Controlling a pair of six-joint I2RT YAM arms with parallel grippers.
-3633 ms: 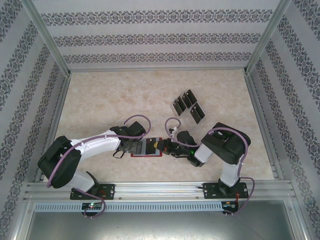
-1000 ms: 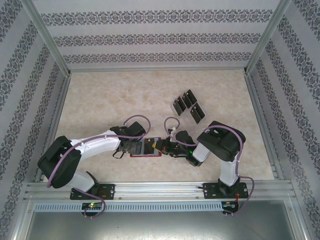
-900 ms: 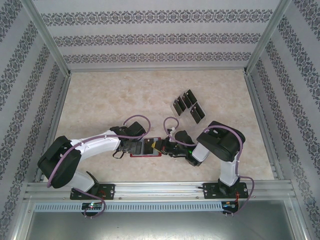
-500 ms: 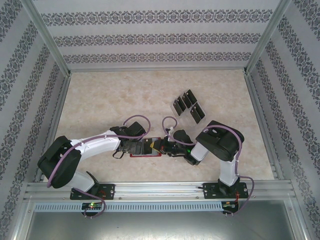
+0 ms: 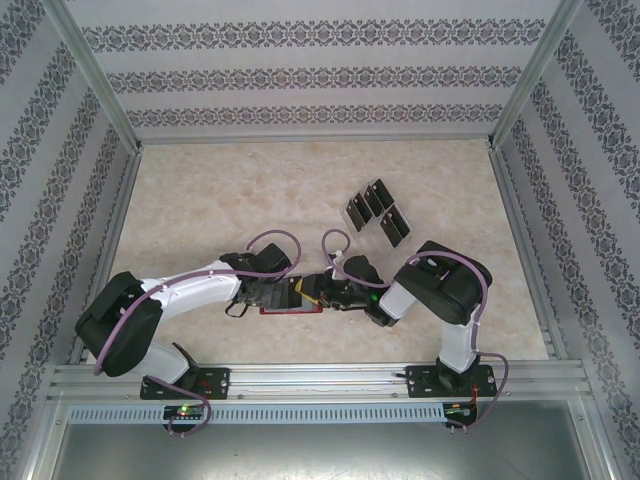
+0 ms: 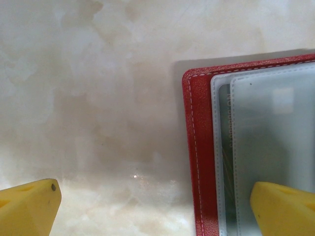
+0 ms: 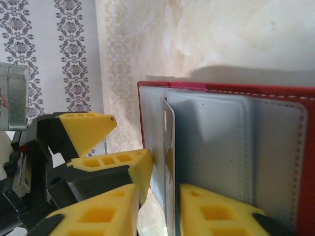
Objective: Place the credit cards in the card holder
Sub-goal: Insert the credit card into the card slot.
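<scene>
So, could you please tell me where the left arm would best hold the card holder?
Probably by its red outer border, from above: the card holder lies open and flat, and the open left fingers straddle that border; the right gripper has opened around a credit card.

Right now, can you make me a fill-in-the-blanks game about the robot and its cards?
1. The card holder has a ___ cover.
2. It lies ___, so its grey pockets show.
3. The right gripper has opened its ___ fingers around one credit card.
4. The other credit cards sit in a clear ___.

Missing words: red; open; yellow; rack.
</scene>
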